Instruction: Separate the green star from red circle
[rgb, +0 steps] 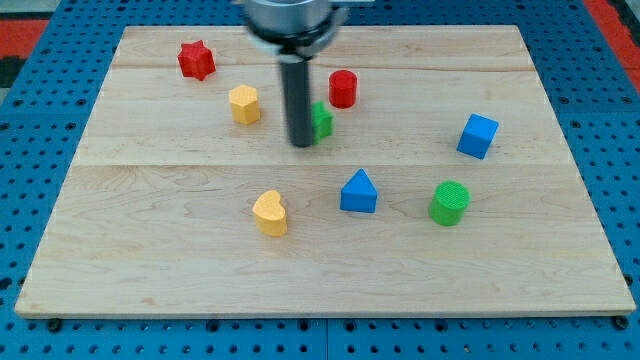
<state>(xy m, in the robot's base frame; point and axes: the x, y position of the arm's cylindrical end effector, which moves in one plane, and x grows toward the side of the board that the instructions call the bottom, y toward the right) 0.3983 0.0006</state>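
My tip (301, 143) against green star's (321, 121) left side, red circle (343, 88) just beyond (no claw).

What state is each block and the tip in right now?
My tip: down, at green star's left.
Green star block: partly hidden by rod, close below-left of red circle.
Red circle block: upright, free.
Yellow hexagon block: free, left of rod.
Other blocks: apart, untouched.
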